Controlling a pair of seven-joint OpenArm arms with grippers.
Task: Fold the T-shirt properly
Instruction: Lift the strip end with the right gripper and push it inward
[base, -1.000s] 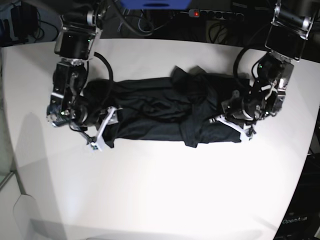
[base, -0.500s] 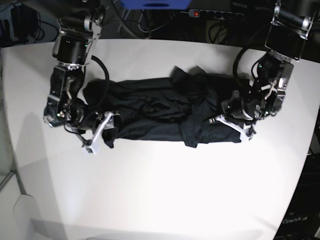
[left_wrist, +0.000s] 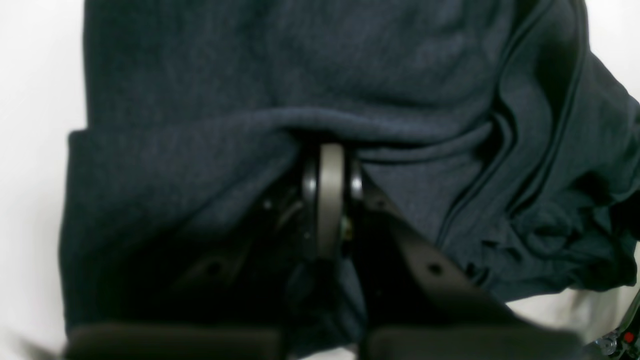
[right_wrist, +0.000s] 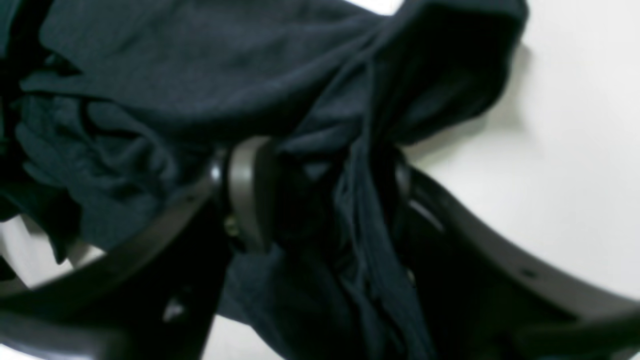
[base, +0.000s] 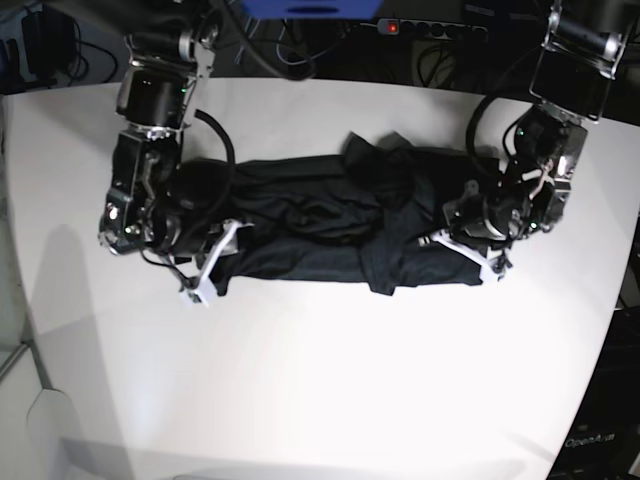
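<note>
The black T-shirt (base: 320, 225) lies as a long rumpled band across the white table (base: 330, 380). My left gripper (base: 470, 250) sits at the band's right end, shut on a fold of the T-shirt (left_wrist: 350, 65); in the left wrist view its fingertips (left_wrist: 330, 150) meet under the fabric edge. At the band's left end my right gripper (base: 205, 270) is low on the table. In the right wrist view the right gripper (right_wrist: 320, 185) has its jaws apart, with a bunch of T-shirt (right_wrist: 175, 65) hanging between them and touching the left pad (right_wrist: 245, 195).
Cables and a power strip (base: 430, 28) lie beyond the table's far edge. The table's curved right edge (base: 615, 300) runs close to the left arm. Bare white tabletop stretches in front of the shirt.
The right arm swung out to the left, then came back against the shirt's end, and its jaws have narrowed around the fabric. The left arm has not moved.
</note>
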